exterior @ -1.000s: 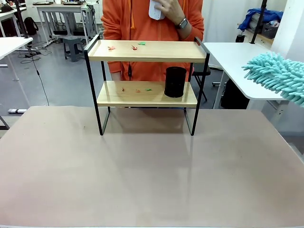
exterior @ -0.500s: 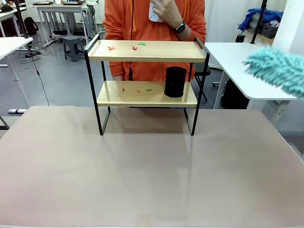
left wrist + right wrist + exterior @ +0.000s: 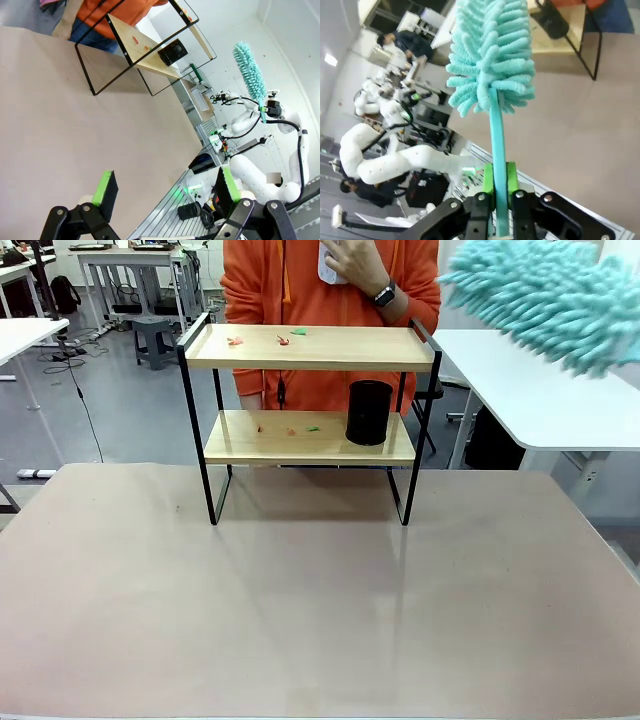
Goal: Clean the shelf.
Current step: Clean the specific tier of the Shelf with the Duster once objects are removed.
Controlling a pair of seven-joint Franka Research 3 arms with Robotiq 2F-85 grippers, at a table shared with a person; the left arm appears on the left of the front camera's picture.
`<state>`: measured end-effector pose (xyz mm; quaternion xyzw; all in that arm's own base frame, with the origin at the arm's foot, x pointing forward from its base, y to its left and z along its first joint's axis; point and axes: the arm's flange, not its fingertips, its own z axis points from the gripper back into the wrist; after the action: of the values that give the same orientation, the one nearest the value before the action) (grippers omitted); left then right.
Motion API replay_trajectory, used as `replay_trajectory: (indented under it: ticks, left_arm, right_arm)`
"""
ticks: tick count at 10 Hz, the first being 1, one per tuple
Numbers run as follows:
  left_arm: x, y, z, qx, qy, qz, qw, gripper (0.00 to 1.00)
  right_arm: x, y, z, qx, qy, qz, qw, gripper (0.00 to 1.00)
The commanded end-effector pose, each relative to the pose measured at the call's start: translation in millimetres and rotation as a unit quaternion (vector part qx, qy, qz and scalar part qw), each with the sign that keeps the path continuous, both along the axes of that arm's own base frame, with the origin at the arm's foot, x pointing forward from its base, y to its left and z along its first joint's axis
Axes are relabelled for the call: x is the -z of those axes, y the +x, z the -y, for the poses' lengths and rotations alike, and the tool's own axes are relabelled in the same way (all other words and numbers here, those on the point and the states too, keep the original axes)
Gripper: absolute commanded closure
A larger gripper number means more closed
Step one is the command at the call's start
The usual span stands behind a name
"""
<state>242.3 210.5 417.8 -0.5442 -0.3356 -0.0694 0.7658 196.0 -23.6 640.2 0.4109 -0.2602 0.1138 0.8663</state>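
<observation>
Rising into the upper right, the duster (image 3: 545, 300), clamped in the right end effector (image 3: 500, 175), is nearing the shelf (image 3: 340, 348); the left end effector (image 3: 166, 184) is standing apart.

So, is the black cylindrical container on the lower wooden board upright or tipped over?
Upright. The black cylindrical container stands on its base on the lower board of the black-framed wooden shelf, its sides vertical.

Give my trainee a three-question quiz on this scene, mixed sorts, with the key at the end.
1. True or false: the right claw is shut on the handle of the teal duster.
2. Which board of the shelf does the black cup stand on: A top, B bottom?
3. Fill in: the left claw is ____.
Key: 1 true; 2 B; 3 open.
</observation>
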Motion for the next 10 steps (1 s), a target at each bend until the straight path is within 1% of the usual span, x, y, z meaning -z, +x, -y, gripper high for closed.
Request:
replay_trajectory:
  ticks: [1,2,3,4,5,6,7,8,9,10]
  left_arm:
    - [-1,0,1,0.001,-0.003,0.015,1.0,0.0]
    - [-1,0,1,0.001,-0.003,0.015,1.0,0.0]
    - [-1,0,1,0.001,-0.003,0.015,1.0,0.0]
    - [-1,0,1,0.001,-0.003,0.015,1.0,0.0]
    - [-1,0,1,0.001,-0.003,0.015,1.0,0.0]
    - [-1,0,1,0.001,-0.003,0.015,1.0,0.0]
    - [-1,0,1,0.001,-0.003,0.015,1.0,0.0]
    - [-1,0,1,0.001,-0.003,0.015,1.0,0.0]
    - [-1,0,1,0.001,-0.003,0.015,1.0,0.0]
    - [-1,0,1,0.001,-0.003,0.015,1.0,0.0]
  right_arm:
    - [1,-6,26,0.013,0.035,-0.003,0.999,0.87]
    - [1,-6,26,0.013,0.035,-0.003,0.999,0.87]
    - [1,2,-4,-0.003,-0.003,0.0,1.0,0.87]
    - [-1,13,-7,0.017,-0.006,-0.018,1.0,0.87]
    - [-14,33,-22,0.008,-0.025,-0.022,0.999,0.87]
    - [-34,57,-42,0.006,-0.059,-0.017,0.998,0.87]
    - [-47,78,-61,0.015,-0.079,-0.015,0.997,0.87]
    - [-54,94,-80,0.017,-0.1,-0.017,0.995,0.87]
    - [-57,106,-97,0.033,-0.122,-0.017,0.992,0.87]
    - [-56,116,-116,0.037,-0.144,-0.011,0.989,0.87]
